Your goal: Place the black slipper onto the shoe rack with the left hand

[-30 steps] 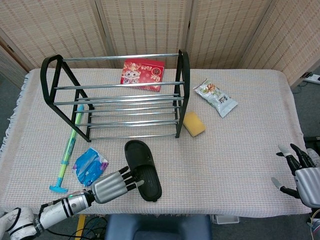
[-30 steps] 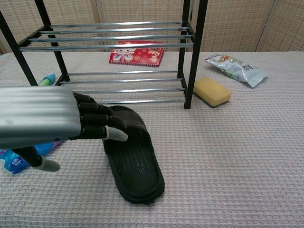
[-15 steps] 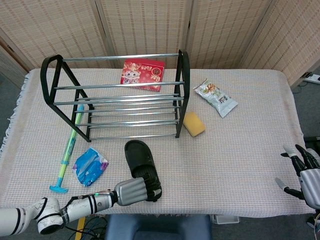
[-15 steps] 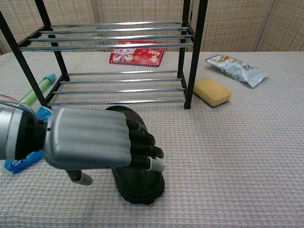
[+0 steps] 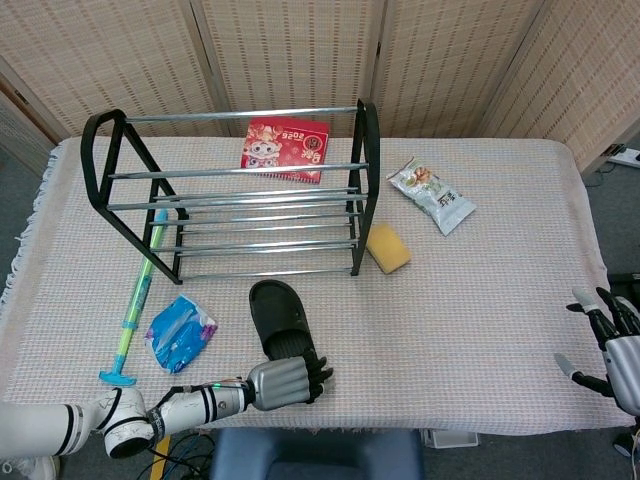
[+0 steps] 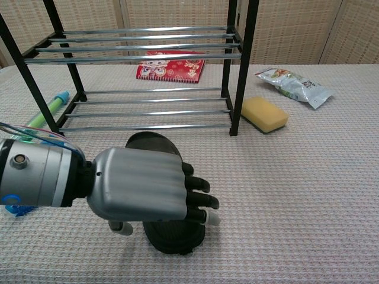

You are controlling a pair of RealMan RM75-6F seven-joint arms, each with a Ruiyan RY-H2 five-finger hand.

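The black slipper (image 5: 279,312) lies flat on the woven tablecloth in front of the shoe rack (image 5: 240,190), toe toward the rack. My left hand (image 5: 286,381) lies palm down over its heel end, fingers reaching past its right edge. In the chest view the left hand (image 6: 148,189) hides most of the slipper (image 6: 149,142); the thumb hangs by the slipper's left side and nothing shows the fingers closed around it. The rack (image 6: 148,47) stands empty. My right hand (image 5: 612,345) hovers at the table's right edge, fingers spread, holding nothing.
A yellow sponge (image 5: 387,247) sits beside the rack's right leg, with a snack packet (image 5: 431,195) further right. A red booklet (image 5: 286,148) lies behind the rack. A blue packet (image 5: 181,331) and a green-blue stick (image 5: 136,303) lie left of the slipper.
My left hand has swung from the slipper's left side across its heel end, fingers now pointing right. The slipper has not moved. The right hand drifted slightly right.
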